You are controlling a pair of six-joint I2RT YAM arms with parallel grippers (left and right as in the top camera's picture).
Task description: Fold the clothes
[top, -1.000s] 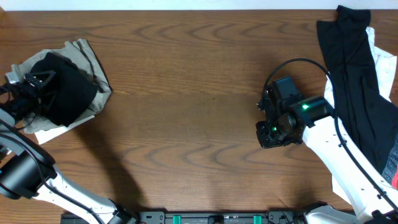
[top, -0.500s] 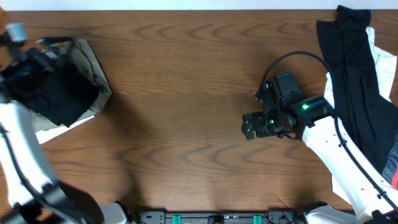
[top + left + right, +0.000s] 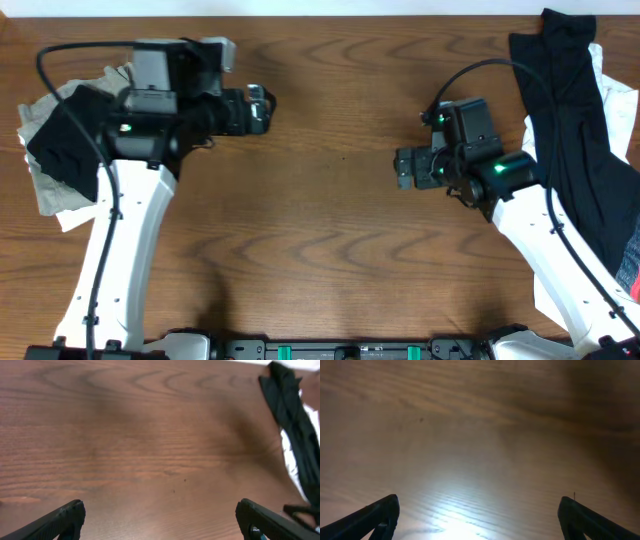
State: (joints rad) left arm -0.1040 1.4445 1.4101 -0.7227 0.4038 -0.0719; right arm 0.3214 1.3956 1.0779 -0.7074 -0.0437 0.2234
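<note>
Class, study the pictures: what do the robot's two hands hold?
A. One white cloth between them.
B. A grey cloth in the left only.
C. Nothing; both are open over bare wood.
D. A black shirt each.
C: the wrist views show the left hand and right hand open with only table between the fingers; the clothes lie off to the sides.

Extends inward on the white left arm (image 3: 125,215), with the black two-finger left gripper (image 3: 262,108) spread wide and gripping nothing. Faces it from the white right arm (image 3: 545,255), with the black two-finger right gripper (image 3: 400,170) likewise gaping, empty.
</note>
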